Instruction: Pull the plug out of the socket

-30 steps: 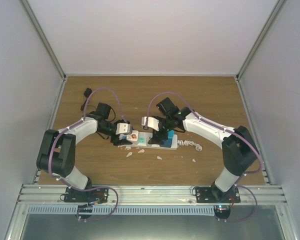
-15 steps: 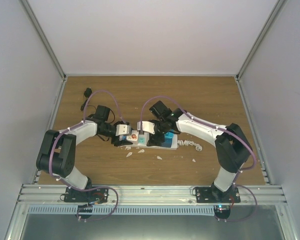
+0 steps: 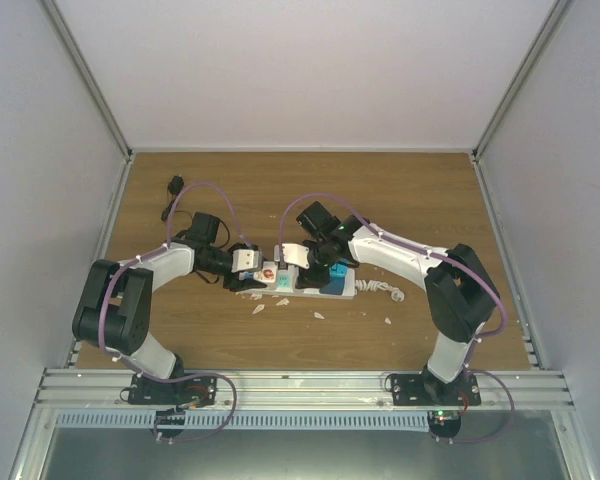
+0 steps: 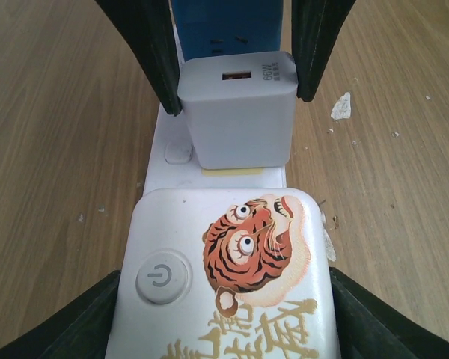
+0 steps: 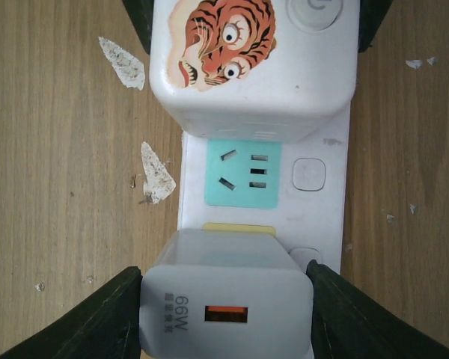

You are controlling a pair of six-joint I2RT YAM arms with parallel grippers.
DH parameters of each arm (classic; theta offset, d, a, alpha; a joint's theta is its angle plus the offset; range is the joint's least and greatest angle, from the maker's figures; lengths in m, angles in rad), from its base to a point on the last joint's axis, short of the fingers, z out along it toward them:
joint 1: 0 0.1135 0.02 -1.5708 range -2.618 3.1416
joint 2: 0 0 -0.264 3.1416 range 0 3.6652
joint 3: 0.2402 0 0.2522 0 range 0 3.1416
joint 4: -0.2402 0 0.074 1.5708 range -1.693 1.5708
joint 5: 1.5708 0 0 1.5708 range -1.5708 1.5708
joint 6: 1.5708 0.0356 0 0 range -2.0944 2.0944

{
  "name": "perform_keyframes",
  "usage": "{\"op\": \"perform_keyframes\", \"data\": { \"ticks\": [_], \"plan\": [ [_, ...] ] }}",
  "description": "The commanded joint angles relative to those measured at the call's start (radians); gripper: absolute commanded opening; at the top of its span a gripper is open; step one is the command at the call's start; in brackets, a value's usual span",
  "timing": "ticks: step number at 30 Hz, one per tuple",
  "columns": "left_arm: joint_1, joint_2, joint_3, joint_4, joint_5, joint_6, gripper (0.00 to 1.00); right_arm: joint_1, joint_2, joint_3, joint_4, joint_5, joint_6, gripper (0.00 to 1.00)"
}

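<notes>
Right gripper [image 5: 224, 275] closed snug on the grey plug [image 5: 224, 314], which sits on the power strip [image 5: 314, 217] at its yellow square. Next along the strip: teal outlet [image 5: 243, 173]. Beyond it, left gripper [image 4: 224, 277] clamps the tiger-printed block [image 4: 243, 247] atop the strip. Strip lies mid-table [image 3: 420, 190].

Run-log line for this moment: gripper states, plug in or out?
left gripper: shut on power strip, tiger end | right gripper: shut on 66W charger | charger: seated on yellow outlet | phase: pre-pull
</notes>
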Motion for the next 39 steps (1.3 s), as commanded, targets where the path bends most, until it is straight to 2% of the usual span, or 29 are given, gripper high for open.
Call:
{"op": "perform_keyframes", "data": {
  "ticks": [1, 6, 13, 18, 23, 29, 39],
  "plan": [
    [-0.001, 0.003, -0.024, 0.003, 0.044, -0.007, 0.61, 0.012, 0.023, 0.024, -0.018, 0.006, -0.005, 0.56],
    [0.0, -0.002, -0.012, -0.023, 0.099, -0.029, 0.5, 0.013, 0.028, 0.014, -0.01, 0.011, -0.008, 0.5],
    [0.002, 0.017, 0.023, -0.09, 0.202, -0.056, 0.44, 0.013, 0.036, -0.01, 0.009, 0.016, -0.015, 0.36],
    [0.0, -0.004, 0.006, -0.074, 0.19, -0.049, 0.41, 0.012, 0.037, -0.034, 0.016, 0.036, -0.023, 0.23],
    [-0.014, -0.102, -0.076, 0.026, 0.125, -0.059, 0.38, 0.013, 0.042, -0.042, 0.014, 0.041, -0.026, 0.16],
    [-0.024, -0.184, -0.131, 0.105, 0.097, -0.092, 0.37, 0.013, 0.046, -0.063, 0.024, 0.051, -0.026, 0.12],
    [-0.013, -0.079, -0.022, -0.004, 0.205, -0.14, 0.36, 0.012, 0.051, -0.081, 0.033, 0.066, -0.026, 0.1]
  ]
}}
